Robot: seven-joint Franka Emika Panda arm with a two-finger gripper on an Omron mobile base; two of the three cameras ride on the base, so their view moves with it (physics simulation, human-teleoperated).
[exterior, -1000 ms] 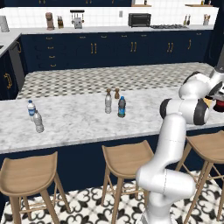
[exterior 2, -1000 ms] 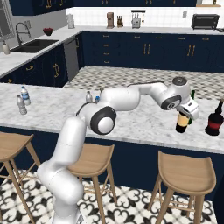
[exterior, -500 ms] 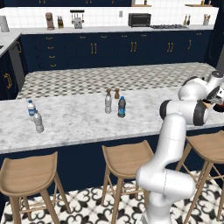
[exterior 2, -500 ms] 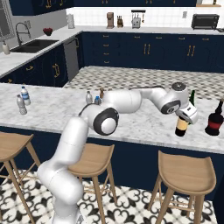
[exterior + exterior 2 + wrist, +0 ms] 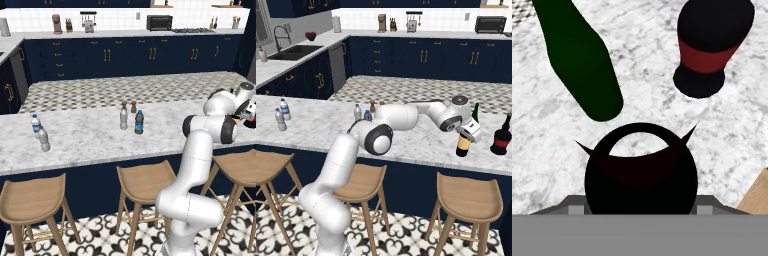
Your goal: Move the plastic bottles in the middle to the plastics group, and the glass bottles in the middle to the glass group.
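We see the end effector clamped on the upright tall dark tan-labelled glass wine bottle, directly beneath it, beside the slim green glass bottle on the marble tabletop.

The island's marble counter is what carries everything, pale grey and veined. On its left end stand 2 small bottles, a blue-capped bottle with a blue label and a plain grey bottle just beside it. Around the middle are 2 more, a clear grey bottle next to a blue-capped bottle. Over on the right end, the tan-label wine bottle stands upright near a green wine bottle and a squat red bottle.
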